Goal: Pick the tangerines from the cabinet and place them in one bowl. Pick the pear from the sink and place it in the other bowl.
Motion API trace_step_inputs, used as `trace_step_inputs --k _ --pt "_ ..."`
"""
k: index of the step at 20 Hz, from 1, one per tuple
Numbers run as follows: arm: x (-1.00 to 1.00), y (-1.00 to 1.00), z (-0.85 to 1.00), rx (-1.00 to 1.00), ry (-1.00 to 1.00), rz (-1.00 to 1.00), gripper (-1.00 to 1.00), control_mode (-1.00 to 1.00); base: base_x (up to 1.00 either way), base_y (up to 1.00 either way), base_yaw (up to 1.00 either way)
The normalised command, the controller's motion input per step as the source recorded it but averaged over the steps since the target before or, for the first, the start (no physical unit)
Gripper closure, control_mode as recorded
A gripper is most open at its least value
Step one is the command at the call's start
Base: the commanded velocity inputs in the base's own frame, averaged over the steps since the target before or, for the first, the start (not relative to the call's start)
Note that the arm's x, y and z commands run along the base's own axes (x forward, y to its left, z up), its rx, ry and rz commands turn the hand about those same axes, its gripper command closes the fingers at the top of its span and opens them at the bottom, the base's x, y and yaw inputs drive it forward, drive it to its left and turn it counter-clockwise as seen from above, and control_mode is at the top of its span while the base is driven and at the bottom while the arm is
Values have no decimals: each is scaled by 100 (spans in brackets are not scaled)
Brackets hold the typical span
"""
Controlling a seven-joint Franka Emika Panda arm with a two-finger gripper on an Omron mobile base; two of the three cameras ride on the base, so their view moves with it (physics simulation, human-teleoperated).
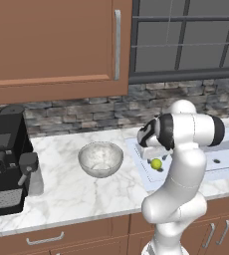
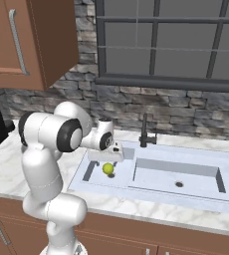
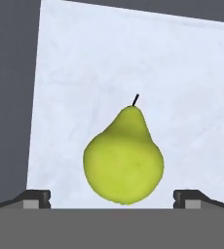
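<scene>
The yellow-green pear (image 3: 123, 155) lies on the pale floor at the left end of the sink (image 2: 186, 172), its stem pointing away from the hand. My gripper (image 3: 113, 198) hangs open just above it, one fingertip (image 3: 36, 198) on each side and nothing gripped. From the base the pear (image 1: 156, 163) (image 2: 108, 169) shows right under the gripper (image 1: 151, 153) (image 2: 105, 158). The grey glassy bowl (image 1: 100, 158) stands on the counter left of the sink. The wall cabinet (image 1: 52, 45) has its door shut. The tangerines and the one bowl are out of view.
A black coffee machine (image 1: 7, 159) stands at the counter's left end. A dark faucet (image 2: 145, 132) rises behind the sink, beneath the window. The deeper basin with the drain (image 2: 179, 184) lies to the right of the pear. Stone backsplash runs along the wall.
</scene>
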Motion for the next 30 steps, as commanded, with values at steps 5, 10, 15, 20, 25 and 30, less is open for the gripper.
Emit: trace_step_inputs --k 5,10,15,20,25,30 --pt "2 -2 -13 0 2 0 -100 -100 0 0 0" --pt "9 0 -15 0 1 0 -100 -100 0 0 0" --pt "17 0 -16 0 0 0 -100 -100 0 0 0" --pt "19 -1 -21 0 0 0 -100 -100 0 0 0" --pt "14 -3 -23 0 0 0 -100 -100 0 0 0" --pt "7 -7 -21 0 0 0 -100 -100 0 0 0"
